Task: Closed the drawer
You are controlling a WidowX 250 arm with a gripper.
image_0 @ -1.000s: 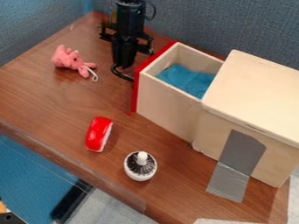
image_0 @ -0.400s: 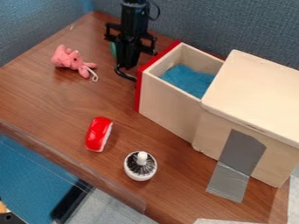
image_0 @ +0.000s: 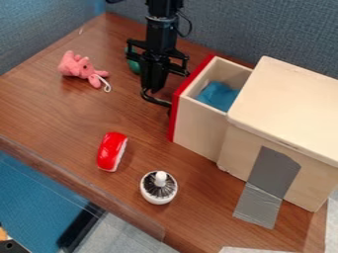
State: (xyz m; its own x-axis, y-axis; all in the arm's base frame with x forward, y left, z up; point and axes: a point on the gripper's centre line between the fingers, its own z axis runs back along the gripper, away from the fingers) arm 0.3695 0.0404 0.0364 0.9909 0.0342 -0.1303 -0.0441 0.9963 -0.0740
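The black gripper [image_0: 157, 95] is hanging down over the back part of the tabletop [image_0: 72, 116], between the pink plush toy [image_0: 80, 68] and the drawer [image_0: 199, 127]. Its lower end is at the drawer's curved black handle, a little short of the red front. The gripper is nearly closed. The drawer is standing partly out of the wooden box [image_0: 287, 106], its red front facing the tabletop's left edge and its open top showing a blue cloth [image_0: 218, 96] inside. The box is sitting toward the right end of the tabletop, near the back edge. Grey tape [image_0: 264, 183] is running down the box's near side and onto the tabletop.

The plush toy is lying near the tabletop's left edge, toward the back left corner, with a pale loop of string trailing from it. A green object [image_0: 134, 63] is resting behind the gripper, partly hidden by it. Nearer the front edge, a red object [image_0: 112, 151] with a white underside is lying on the tabletop. Just beside it, toward the box, a round white object [image_0: 158, 188] is standing upright, with dark bristles around a white knob.
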